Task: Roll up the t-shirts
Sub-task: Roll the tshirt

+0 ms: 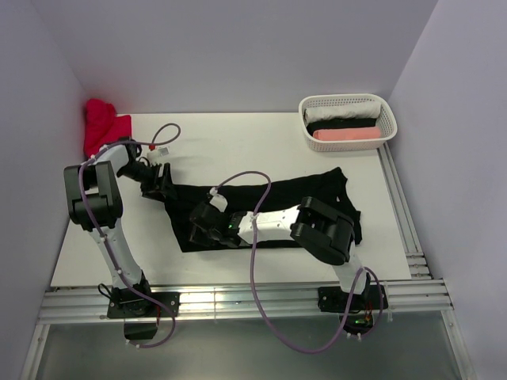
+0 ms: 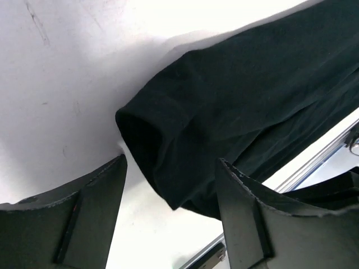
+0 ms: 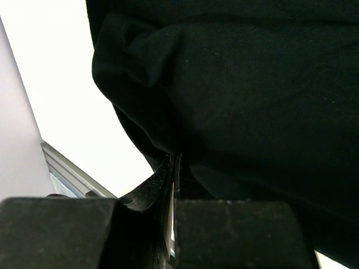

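The black t-shirt (image 1: 261, 202) lies spread across the middle of the table. My left gripper (image 1: 162, 182) is open at the shirt's back left corner; in the left wrist view the corner lies between and just beyond my two fingers. My right gripper (image 1: 200, 224) is at the shirt's lower left part, shut on a fold of the black cloth (image 3: 224, 101). A red t-shirt (image 1: 103, 127) is bunched at the back left corner.
A white lattice basket (image 1: 384, 111) at the back right holds rolled white, black and pink cloth. Metal rails (image 1: 238, 301) run along the near edge and the right side (image 1: 404, 214). Walls close in on the left, back and right.
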`<state>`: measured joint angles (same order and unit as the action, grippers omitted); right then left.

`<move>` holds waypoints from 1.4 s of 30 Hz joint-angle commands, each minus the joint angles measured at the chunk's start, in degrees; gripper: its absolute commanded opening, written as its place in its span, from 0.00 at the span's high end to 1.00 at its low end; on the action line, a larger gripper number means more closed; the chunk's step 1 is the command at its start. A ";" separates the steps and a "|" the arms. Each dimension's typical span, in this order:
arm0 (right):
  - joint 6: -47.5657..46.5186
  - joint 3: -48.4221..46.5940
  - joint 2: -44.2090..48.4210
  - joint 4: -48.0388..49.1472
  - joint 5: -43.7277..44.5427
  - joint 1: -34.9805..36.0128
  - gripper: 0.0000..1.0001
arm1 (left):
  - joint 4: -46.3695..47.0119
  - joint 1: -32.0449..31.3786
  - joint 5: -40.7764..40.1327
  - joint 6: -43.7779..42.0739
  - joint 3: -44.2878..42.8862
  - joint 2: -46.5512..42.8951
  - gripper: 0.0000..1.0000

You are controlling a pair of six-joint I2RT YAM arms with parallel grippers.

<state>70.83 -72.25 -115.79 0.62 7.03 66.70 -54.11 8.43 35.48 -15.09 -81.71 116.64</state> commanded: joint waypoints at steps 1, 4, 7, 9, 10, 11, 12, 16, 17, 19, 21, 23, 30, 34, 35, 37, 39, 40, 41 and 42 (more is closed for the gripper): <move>0.89 1.05 3.46 2.36 1.85 -0.08 1.00 | 2.86 -0.08 2.66 1.90 1.12 0.25 0.32; 1.07 1.41 3.64 2.63 1.85 0.01 1.00 | 3.39 -0.16 2.75 3.31 1.03 0.25 0.38; 1.15 1.76 3.81 2.98 2.02 0.10 1.00 | 3.13 -0.25 2.57 4.10 -0.11 -0.18 0.54; 1.16 1.85 3.90 2.98 2.03 0.19 1.00 | 2.78 -0.34 1.70 4.37 -1.42 -1.06 0.63; 1.07 1.93 3.90 3.07 2.11 0.19 1.00 | 2.52 -0.43 1.35 4.46 -1.78 -1.41 0.67; 1.07 1.94 3.90 3.07 2.11 0.19 1.00 | 2.17 -0.86 0.82 4.46 -2.22 -2.20 0.71; 0.89 1.85 3.82 3.07 2.11 0.28 1.00 | 2.08 -1.04 -0.14 4.37 -2.83 -2.64 0.74; 0.63 0.97 3.64 2.02 2.64 0.71 1.00 | 1.81 -3.06 -4.01 4.90 -4.07 -4.31 0.84; 0.63 0.88 3.73 2.01 2.73 0.80 1.00 | 1.99 -3.67 -5.06 5.24 -4.33 -4.66 0.85; 0.63 0.88 3.90 1.67 3.08 1.07 1.00 | 2.25 -5.34 -8.22 5.42 -4.77 -5.02 0.87; 0.80 1.14 4.16 1.57 3.69 1.50 1.00 | 2.08 -6.31 -10.16 5.69 -5.56 -5.19 0.89; 1.24 2.02 4.52 2.10 3.87 1.77 1.00 | 1.81 -7.81 -12.10 6.21 -6.00 -5.37 0.93; 2.56 5.71 7.06 4.56 5.45 2.38 1.00 | 0.93 -12.20 -17.73 7.09 -8.55 -5.63 0.94; 3.35 7.55 7.85 7.01 5.89 2.38 1.00 | 0.93 -14.83 -20.10 7.62 -8.99 -5.81 0.95; 3.53 8.00 7.94 7.46 5.89 2.47 1.00 | 1.02 -15.19 -20.45 7.53 -8.99 -6.07 0.95; 3.70 8.61 8.21 8.25 5.81 2.47 1.00 | 0.93 -16.07 -20.98 7.45 -8.90 -6.68 0.97; 3.44 8.18 7.86 8.17 5.89 2.65 1.00 | 0.85 -16.25 -21.24 6.75 -8.38 -7.13 0.98; 3.35 7.74 7.51 7.99 5.81 2.65 1.00 | 0.85 -16.25 -21.51 6.22 -8.29 -7.48 0.98; 3.00 7.13 7.16 7.82 5.63 2.65 1.00 | 0.76 -16.16 -21.86 5.78 -8.03 -7.65 0.99; 2.65 5.82 6.20 7.55 5.19 2.65 1.00 | 0.76 -16.07 -22.21 5.25 -7.42 -7.92 1.00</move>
<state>73.69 -64.29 -111.33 6.46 11.11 68.82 -53.08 -7.84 15.07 -8.43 -88.51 112.51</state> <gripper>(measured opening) 0.008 0.020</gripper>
